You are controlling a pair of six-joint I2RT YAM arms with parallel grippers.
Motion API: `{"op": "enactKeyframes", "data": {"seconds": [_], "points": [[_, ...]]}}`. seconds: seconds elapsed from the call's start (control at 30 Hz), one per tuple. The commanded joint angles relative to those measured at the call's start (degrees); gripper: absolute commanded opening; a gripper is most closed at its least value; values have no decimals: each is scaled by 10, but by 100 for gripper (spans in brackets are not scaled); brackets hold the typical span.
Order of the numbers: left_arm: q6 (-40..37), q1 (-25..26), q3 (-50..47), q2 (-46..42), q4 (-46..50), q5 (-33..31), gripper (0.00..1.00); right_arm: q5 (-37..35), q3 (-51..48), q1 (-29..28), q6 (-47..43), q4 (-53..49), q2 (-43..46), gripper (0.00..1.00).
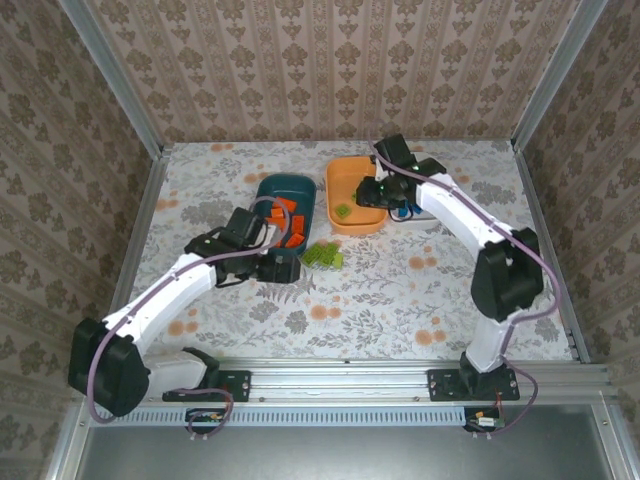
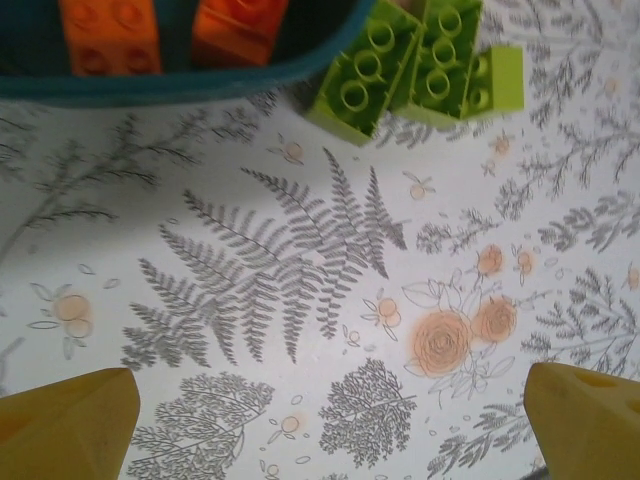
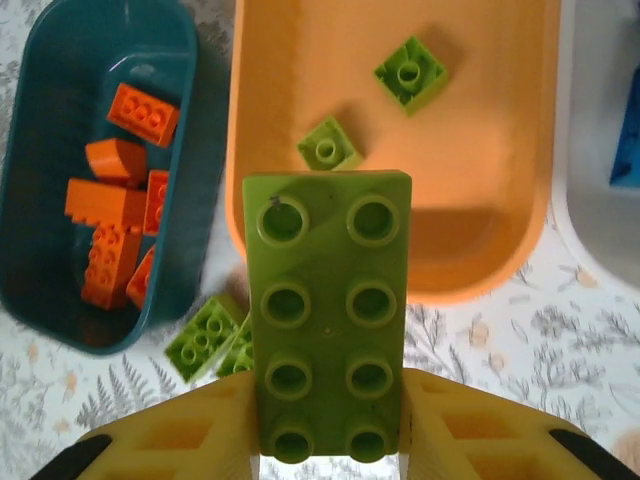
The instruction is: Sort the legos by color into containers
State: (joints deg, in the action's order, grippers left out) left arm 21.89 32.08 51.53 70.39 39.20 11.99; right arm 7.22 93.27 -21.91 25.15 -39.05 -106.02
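My right gripper (image 3: 328, 425) is shut on a long light green lego (image 3: 328, 315), held above the near rim of the orange container (image 3: 490, 200). Two small green legos (image 3: 410, 72) lie in that container. The dark teal container (image 3: 40, 200) to its left holds several orange legos (image 3: 110, 205). A white container (image 3: 600, 215) on the right holds a blue lego (image 3: 628, 150). A cluster of green legos (image 2: 420, 65) lies on the table by the teal container's rim (image 2: 180, 88). My left gripper (image 2: 325, 420) hovers open over bare tablecloth just short of that cluster, nothing between its fingers (image 2: 65, 425).
In the top view the teal container (image 1: 290, 190), orange container (image 1: 340, 180) and loose green legos (image 1: 323, 256) sit mid-table, with my left gripper (image 1: 281, 264) beside the legos and my right gripper (image 1: 385, 192) over the orange container. Metal frame posts and walls enclose the flowered tablecloth (image 1: 400, 290).
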Motion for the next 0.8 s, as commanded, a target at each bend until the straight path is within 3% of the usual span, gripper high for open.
{"op": "enactKeyframes", "data": {"seconds": [0.0,0.37,0.77], "points": [[6,13,8,14,-5,-7,100,13,79,7,-28,-3,-71,37],[-1,18,16,52,-20,11,100,20,307,20,-34,-66,-281,38],[-2,4,-1,37,-23,10,100,7,425,23,-43,-131,-367,49]]}}
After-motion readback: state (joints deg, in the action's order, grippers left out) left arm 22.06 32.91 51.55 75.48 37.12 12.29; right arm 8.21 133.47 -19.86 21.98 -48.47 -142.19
